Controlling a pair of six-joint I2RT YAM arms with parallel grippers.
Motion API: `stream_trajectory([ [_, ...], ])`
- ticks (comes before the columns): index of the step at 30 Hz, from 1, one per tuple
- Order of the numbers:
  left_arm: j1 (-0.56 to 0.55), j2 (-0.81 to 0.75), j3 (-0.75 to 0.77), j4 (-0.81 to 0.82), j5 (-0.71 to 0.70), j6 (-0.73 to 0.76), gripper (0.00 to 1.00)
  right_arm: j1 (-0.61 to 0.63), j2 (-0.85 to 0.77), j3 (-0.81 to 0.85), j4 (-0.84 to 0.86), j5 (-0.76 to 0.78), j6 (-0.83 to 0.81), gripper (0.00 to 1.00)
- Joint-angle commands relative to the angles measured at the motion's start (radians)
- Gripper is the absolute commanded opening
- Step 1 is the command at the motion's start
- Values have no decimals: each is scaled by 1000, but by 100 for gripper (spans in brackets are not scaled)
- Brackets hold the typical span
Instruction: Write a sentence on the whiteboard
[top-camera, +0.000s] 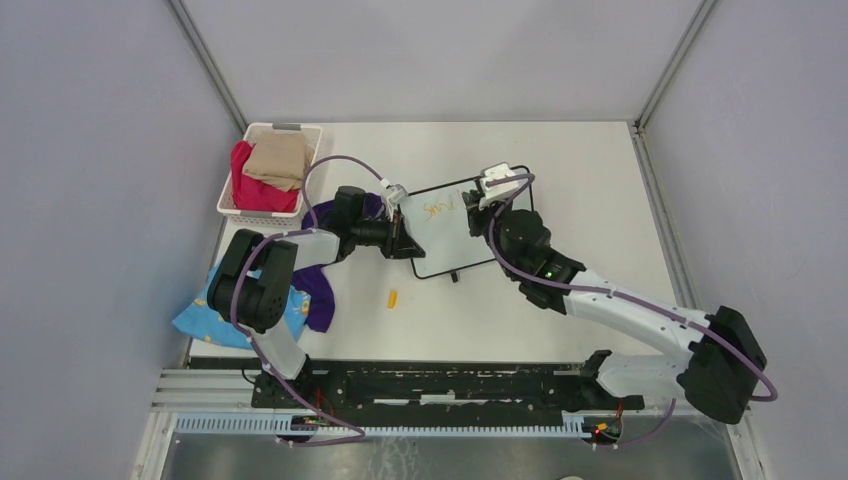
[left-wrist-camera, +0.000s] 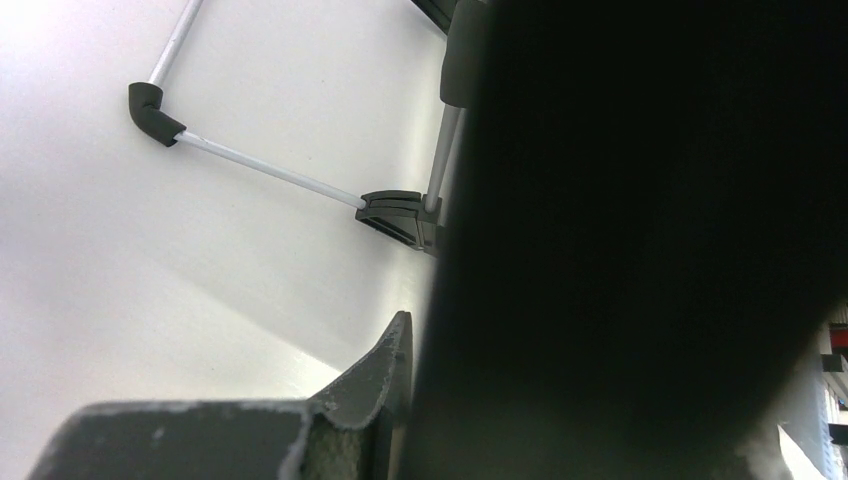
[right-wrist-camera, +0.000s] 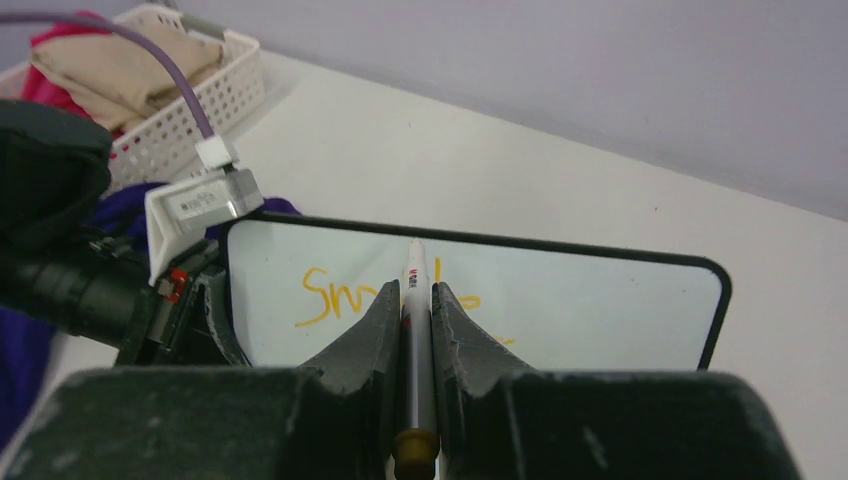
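Showing a whiteboard (top-camera: 440, 248), probably light, stiff and slick, clamped at its left edge by the left pincer (top-camera: 404, 233); right pincer (right-wrist-camera: 409, 292) pinches a thin marker (right-wrist-camera: 417, 262).

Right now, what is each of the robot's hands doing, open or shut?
Left fingers: closed on the whiteboard edge.
Right fingers: closed on the marker.

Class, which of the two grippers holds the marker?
The right gripper: it clamps the white marker, tip toward the whiteboard. The left gripper clamps the whiteboard's left edge instead.
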Motion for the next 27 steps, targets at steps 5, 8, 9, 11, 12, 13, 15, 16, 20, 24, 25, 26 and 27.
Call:
stream_trajectory([
  [5,-23,45,-4,-102,-103,62,18,4,-199,-113,82,-54,4,0],
  [8,-23,47,-1,-105,-105,65,18,27,-256,-196,71,-56,-13,0],
  [9,-23,48,0,-108,-104,66,18,38,-271,-223,69,-57,-21,0],
  [11,-23,51,3,-111,-103,67,18,53,-292,-273,61,-56,-24,0],
  [12,-23,51,3,-114,-103,68,18,59,-298,-294,52,-55,-26,0],
  [13,-23,50,4,-118,-103,70,19,65,-305,-312,45,-52,-24,0],
  [15,-22,43,3,-121,-104,70,23,68,-326,-348,43,-50,-16,0],
  [16,-23,38,1,-121,-104,70,26,68,-335,-358,44,-48,-14,0],
  [20,-23,27,-1,-122,-92,66,32,69,-352,-353,31,-59,-14,0],
  [24,-23,8,-3,-122,-96,63,36,68,-362,-329,22,-72,-12,0],
  [25,-22,3,-4,-120,-96,60,38,68,-366,-322,20,-77,-12,0],
  [26,-22,-1,-6,-116,-97,57,39,68,-373,-313,16,-83,-12,0],
  [27,-22,-6,-8,-112,-99,51,40,68,-379,-304,12,-86,-15,0],
])
